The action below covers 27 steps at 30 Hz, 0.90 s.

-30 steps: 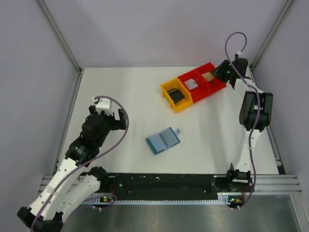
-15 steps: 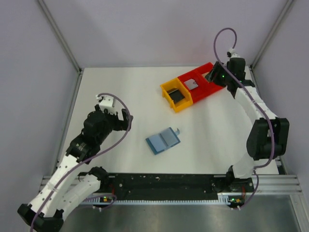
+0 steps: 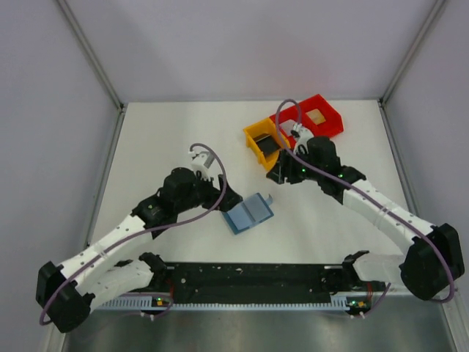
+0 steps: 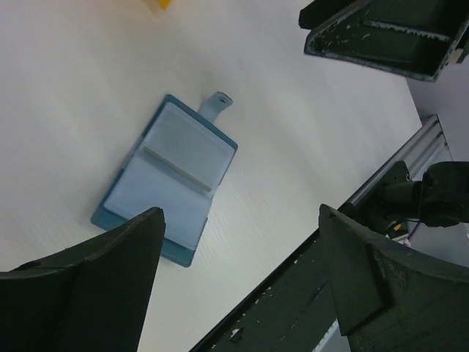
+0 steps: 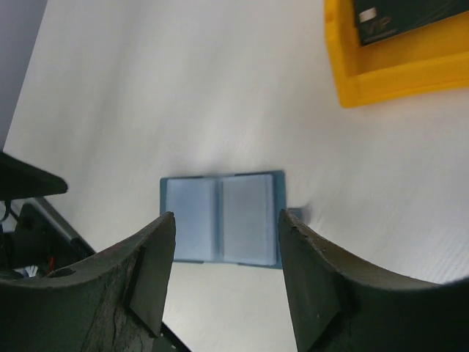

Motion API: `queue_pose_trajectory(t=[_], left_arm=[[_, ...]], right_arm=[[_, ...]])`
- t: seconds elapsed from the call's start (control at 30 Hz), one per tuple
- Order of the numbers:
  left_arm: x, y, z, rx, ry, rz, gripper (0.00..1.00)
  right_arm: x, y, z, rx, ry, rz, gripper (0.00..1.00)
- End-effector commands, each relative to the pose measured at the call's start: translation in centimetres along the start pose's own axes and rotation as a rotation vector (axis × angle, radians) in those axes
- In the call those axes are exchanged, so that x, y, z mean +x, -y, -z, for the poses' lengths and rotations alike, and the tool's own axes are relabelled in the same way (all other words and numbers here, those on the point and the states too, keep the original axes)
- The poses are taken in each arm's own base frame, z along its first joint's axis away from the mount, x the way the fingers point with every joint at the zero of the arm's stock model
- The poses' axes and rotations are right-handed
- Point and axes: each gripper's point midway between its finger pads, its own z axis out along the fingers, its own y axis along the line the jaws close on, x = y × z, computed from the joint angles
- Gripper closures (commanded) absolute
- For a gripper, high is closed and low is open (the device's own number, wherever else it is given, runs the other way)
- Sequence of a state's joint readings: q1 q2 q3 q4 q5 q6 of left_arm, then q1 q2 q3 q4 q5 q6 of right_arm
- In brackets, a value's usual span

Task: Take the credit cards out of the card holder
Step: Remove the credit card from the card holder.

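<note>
Left claw [image 3: 228,199] and right claw [image 3: 278,175] are converging on the open card holder [image 3: 247,213].

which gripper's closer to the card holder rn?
Left. The left gripper is right by the open card holder's left edge, jaws open; the right gripper is farther away, beyond its far right corner, near the yellow bin.
</note>
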<state>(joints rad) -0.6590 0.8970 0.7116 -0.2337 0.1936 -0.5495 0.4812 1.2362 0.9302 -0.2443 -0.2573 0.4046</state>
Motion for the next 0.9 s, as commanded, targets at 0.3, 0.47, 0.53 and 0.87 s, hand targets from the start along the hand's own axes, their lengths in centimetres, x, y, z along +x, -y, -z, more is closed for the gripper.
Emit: queue_pose_trajectory(t=[0.3,0.47,0.53,0.87], left_arm=[[6.2,-1.1,-6.3,-0.044,-0.100,0.142,0.15],[8.8,-2.9,-7.9,-0.080,-0.150,0.163,0.20],[9.8,-3.7,-8.3,-0.114,-0.180,0.161,0.23],[12.9,-6.2,-7.9,-0.209,-0.268,0.178,0.56]], right_arm=[[9.6,-3.4,-3.3,-0.117,-0.145,-0.002,0.42],[11.0,-2.3,-5.1,-0.084,-0.182,-0.013,0.42],[11.5,-1.8,-5.6,-0.071,-0.196,-0.018,0.42],[13.6,-0.6,-7.0,-0.035,-0.261,-0.031,0.43]])
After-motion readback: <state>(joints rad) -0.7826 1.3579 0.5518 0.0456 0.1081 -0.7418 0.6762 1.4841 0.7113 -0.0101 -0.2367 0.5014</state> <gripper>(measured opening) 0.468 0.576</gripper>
